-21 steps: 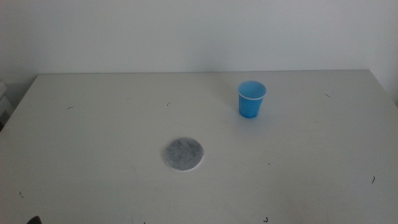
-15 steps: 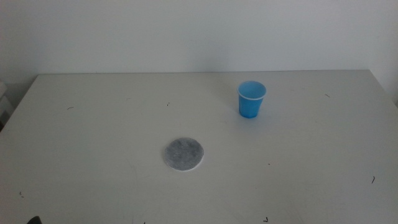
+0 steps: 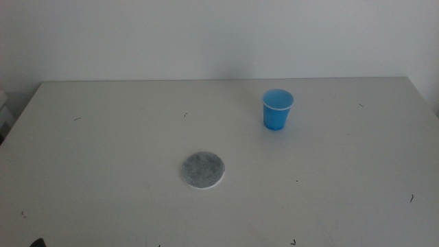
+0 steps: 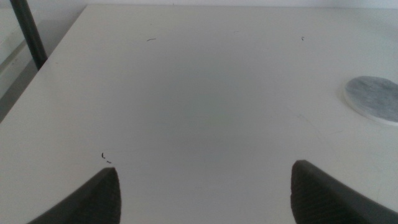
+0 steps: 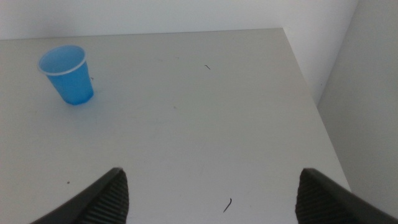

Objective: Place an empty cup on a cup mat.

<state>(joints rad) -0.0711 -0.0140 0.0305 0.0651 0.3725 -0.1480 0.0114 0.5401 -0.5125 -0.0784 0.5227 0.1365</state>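
Observation:
The blue cup [image 3: 277, 109] stands upright on the white table, right of centre toward the back; it also shows in the right wrist view [image 5: 66, 74], empty inside. The grey speckled cup mat [image 3: 203, 170] lies flat in the middle front, apart from the cup; part of it shows in the left wrist view [image 4: 375, 98]. My left gripper [image 4: 205, 193] is open and empty over the table's front left. My right gripper [image 5: 211, 196] is open and empty over the front right. Only a dark tip of my left gripper reaches into the middle view.
The table's left edge [image 4: 43, 74] and a dark post [image 4: 28, 31] lie beside the left gripper. The table's right edge [image 5: 317, 106] runs near the right gripper. A white wall stands behind the table.

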